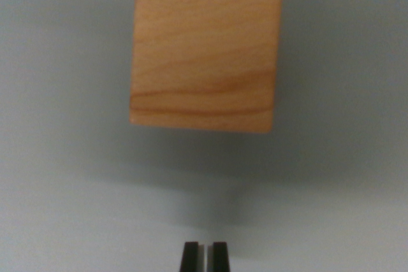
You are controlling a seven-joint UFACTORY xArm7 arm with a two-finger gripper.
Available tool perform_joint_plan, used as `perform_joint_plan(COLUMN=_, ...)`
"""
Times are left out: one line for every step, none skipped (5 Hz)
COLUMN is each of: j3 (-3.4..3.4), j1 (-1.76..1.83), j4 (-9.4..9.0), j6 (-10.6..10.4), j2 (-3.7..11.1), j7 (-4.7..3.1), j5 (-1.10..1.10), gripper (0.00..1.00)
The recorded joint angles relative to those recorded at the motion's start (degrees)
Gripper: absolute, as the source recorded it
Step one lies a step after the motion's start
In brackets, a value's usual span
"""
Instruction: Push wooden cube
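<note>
item: my gripper, near edge, fingers almost together, holding nothing. item: wooden cube, farther off, straight ahead, apart from the tips; pale, darker grain bands, on grey surface.

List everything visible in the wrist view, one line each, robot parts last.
wooden cube: one, light tan with darker grain lines, upper middle of the wrist view, resting on the surface, apart from the fingers.
surface: one, plain pale grey, fills the rest of the view, with a soft shadow below the cube.
gripper: one, two black fingers at the bottom edge, nearly together with a thin gap between them, holding nothing.
</note>
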Motion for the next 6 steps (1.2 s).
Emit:
perform_joint_plan(j3=0.10, j1=0.14, j4=-0.41, j6=-0.6, j2=0.25, j7=0.23, j5=-0.05, gripper=0.00)
perform_joint_plan(j3=0.10, j1=0.14, j4=-0.41, j6=-0.6, j2=0.25, j7=0.23, j5=-0.05, gripper=0.00)
perform_joint_plan(j3=0.13, j1=0.18, j4=-0.55, j6=-0.8, j2=0.34, j7=0.31, j5=-0.07, gripper=0.00)
perform_joint_plan(j3=0.13, j1=0.18, j4=-0.55, j6=-0.8, j2=0.34, j7=0.31, j5=-0.07, gripper=0.00)
perform_joint_plan(j3=0.13, j1=0.18, j4=-0.55, j6=-0.8, j2=0.34, j7=0.31, j5=-0.07, gripper=0.00)
perform_joint_plan(j3=0.13, j1=0.18, j4=-0.55, j6=-0.8, j2=0.34, j7=0.31, j5=-0.07, gripper=0.00)
